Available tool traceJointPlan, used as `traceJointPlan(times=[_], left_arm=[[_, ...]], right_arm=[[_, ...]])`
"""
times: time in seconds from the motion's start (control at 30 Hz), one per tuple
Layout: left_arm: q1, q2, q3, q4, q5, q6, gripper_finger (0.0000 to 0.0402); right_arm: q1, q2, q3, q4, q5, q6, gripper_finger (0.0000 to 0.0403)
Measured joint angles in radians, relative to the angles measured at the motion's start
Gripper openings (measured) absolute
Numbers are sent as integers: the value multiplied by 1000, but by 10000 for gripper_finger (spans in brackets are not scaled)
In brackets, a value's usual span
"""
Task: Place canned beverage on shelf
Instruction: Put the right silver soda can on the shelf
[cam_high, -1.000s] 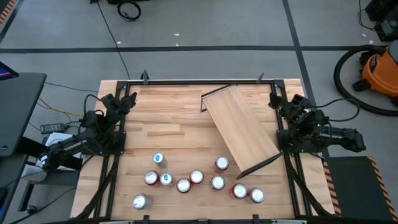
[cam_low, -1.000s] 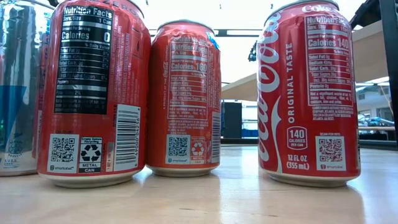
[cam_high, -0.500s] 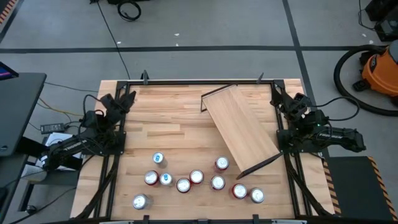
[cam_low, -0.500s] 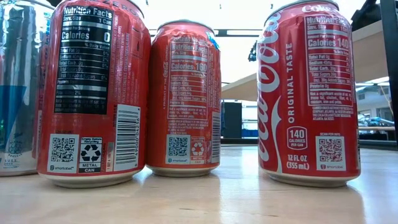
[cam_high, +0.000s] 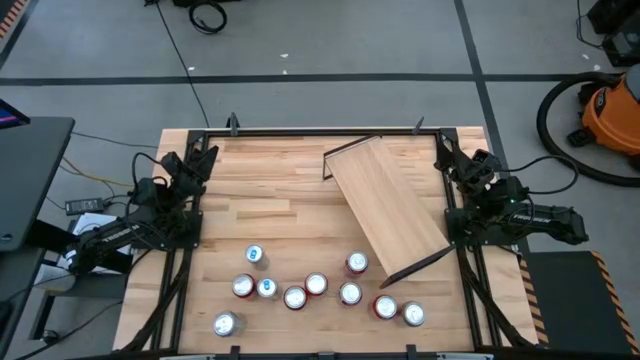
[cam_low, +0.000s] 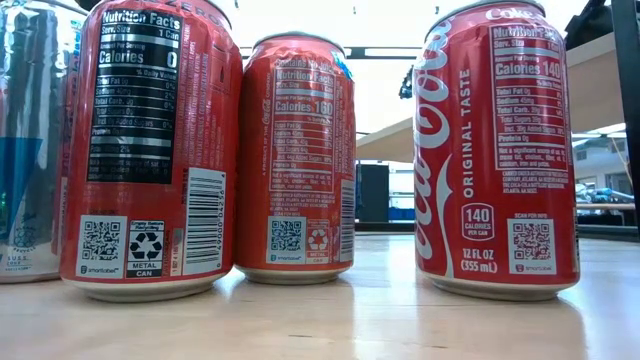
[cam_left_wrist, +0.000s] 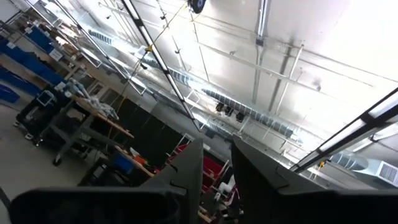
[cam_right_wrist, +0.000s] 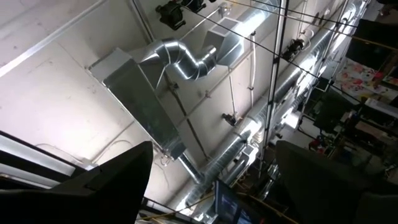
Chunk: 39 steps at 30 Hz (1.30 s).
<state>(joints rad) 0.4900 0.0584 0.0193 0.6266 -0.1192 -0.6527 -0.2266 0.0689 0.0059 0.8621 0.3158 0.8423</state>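
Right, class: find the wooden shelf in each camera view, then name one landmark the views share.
High view: the shelf lies diagonally on the table's right half, above the cans.
Low view: a pale sloping edge shows between two red cans, apparently the shelf.
Left wrist view: not in it.
Right wrist view: not in it.
Shared landmark: the red cans.

butcher-block table (cam_high: 270, 190), shelf (cam_high: 385, 208), cans (cam_high: 294, 297)

Ten cans (cam_high: 316, 284) stand on the wooden surface (cam_high: 260, 190), beside one shelf (cam_high: 385, 208) and two robot arms.
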Motion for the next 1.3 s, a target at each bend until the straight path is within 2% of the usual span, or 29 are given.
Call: traceJointPlan(times=[0.2,0.4,0.53,0.63,0.8,1.0,1.17,1.3], left_arm=[[0,0,0,6,-11,-239,94],[0,1,0,42,-13,-448,94],[0,1,4,95,14,-439,94],[0,2,52,52,50,-438,94],[0,39,206,-126,115,-367,94],[0,140,406,-365,200,-258,94],[0,239,516,-414,289,-249,94],[0,311,584,-417,366,-250,94]], right_arm=[[3,10,1,-8,-47,165,348],[3,86,126,-227,-111,115,348],[3,166,233,-312,-134,34,348],[3,225,309,-376,-157,0,348],[3,320,418,-477,-188,-29,348],[3,444,514,-529,-244,-34,348],[13,540,595,-612,-305,-34,348],[49,604,664,-710,-314,-43,348]])
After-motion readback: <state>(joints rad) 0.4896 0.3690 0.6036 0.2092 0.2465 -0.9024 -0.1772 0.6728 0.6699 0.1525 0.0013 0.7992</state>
